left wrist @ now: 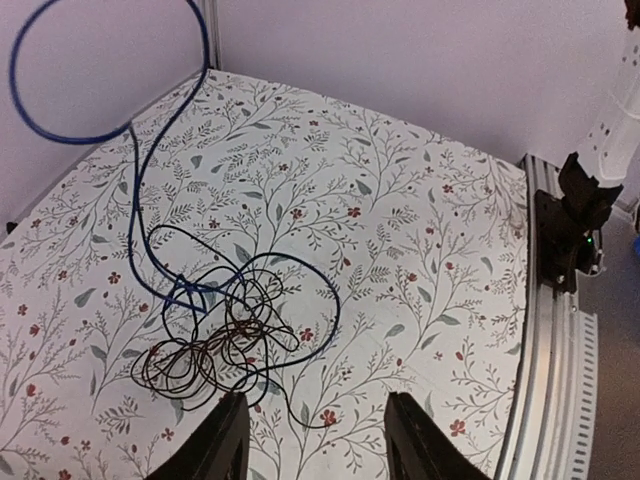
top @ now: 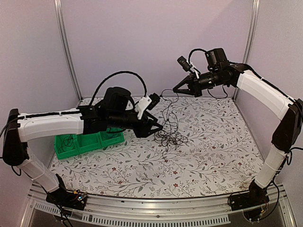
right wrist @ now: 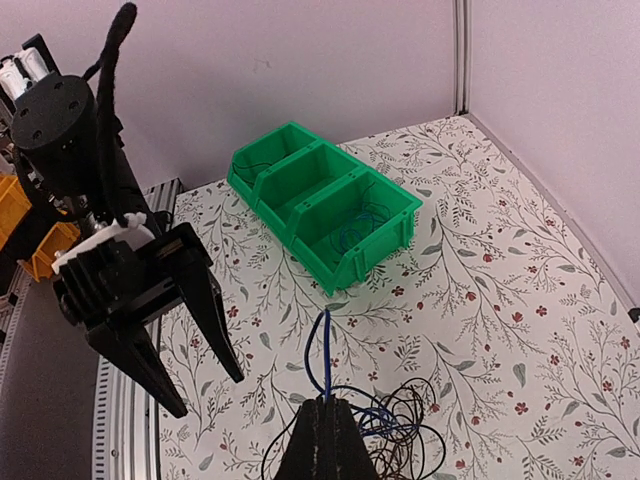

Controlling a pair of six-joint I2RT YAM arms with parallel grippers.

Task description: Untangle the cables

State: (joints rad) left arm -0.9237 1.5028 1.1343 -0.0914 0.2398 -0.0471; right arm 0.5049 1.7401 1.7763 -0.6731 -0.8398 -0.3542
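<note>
A tangle of thin black cables (top: 170, 137) with one blue cable lies on the flowered table at mid-right. In the left wrist view the tangle (left wrist: 210, 340) sits just ahead and left of my open, empty left gripper (left wrist: 315, 398). The blue cable (left wrist: 135, 200) rises from the tangle to a loop at the top left. My right gripper (right wrist: 328, 405) is shut on the blue cable (right wrist: 322, 350); a short bight sticks out past its tips. In the top view it (top: 176, 90) is raised near the back wall, above the tangle. My left gripper (top: 160, 127) hovers at the tangle's left side.
A green three-compartment bin (top: 90, 142) stands at the left under my left arm; in the right wrist view (right wrist: 300, 180) coiled cables lie in its compartments. Walls close the back and sides. The metal rail (left wrist: 545, 350) and right arm base (left wrist: 575, 230) mark the near edge.
</note>
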